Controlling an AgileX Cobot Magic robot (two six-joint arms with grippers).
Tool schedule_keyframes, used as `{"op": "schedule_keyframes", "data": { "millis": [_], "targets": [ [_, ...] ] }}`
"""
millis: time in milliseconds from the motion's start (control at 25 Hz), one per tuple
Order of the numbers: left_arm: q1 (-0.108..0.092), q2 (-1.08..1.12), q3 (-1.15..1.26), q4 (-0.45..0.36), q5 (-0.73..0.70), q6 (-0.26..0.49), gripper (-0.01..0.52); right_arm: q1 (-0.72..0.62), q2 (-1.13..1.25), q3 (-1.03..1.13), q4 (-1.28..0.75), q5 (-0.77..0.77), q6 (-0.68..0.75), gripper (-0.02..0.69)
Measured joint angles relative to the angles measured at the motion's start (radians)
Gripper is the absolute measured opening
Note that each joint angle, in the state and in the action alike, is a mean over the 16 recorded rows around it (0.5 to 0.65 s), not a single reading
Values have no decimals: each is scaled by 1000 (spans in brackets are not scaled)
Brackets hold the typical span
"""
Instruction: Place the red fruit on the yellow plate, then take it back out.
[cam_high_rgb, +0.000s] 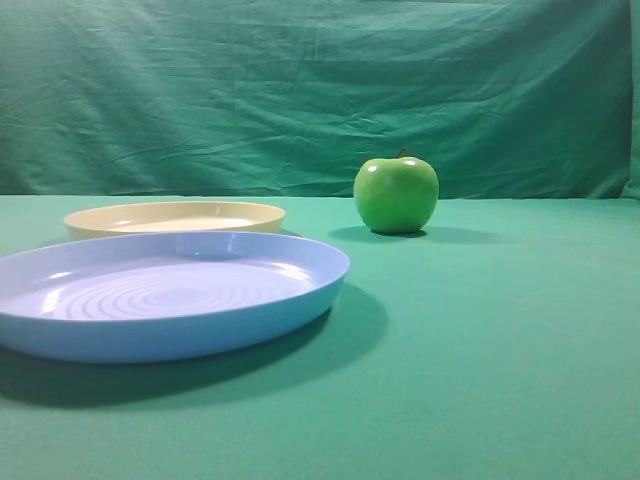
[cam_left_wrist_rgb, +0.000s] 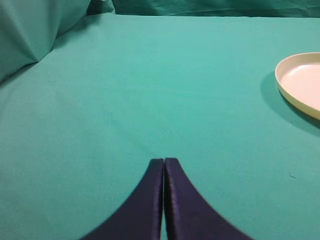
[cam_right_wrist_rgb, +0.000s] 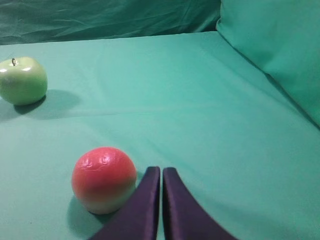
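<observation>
The red fruit (cam_right_wrist_rgb: 103, 179), red on top and pale below, rests on the green cloth just left of my right gripper (cam_right_wrist_rgb: 161, 171). That gripper is shut and empty, its left finger close beside the fruit. The fruit does not show in the exterior high view. The yellow plate (cam_high_rgb: 175, 217) lies at the back left, empty, and its rim (cam_left_wrist_rgb: 287, 90) shows at the right edge of the left wrist view. My left gripper (cam_left_wrist_rgb: 163, 161) is shut over bare cloth, well left of the plate. Neither gripper appears in the exterior high view.
A large light-blue plate (cam_high_rgb: 160, 295) with concentric rings sits in front of the yellow one. A glossy green apple (cam_high_rgb: 396, 193) stands at mid-table, also far left (cam_right_wrist_rgb: 22, 80) in the right wrist view. Green cloth drapes up behind and at both sides.
</observation>
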Motion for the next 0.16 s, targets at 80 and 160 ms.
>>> {"op": "schedule_keyframes", "data": {
  "millis": [80,160],
  "targets": [
    [0,0,0,0,0,0,0,0,0,0,0,0,0,0],
    [0,0,0,0,0,0,0,0,0,0,0,0,0,0]
  ]
}}
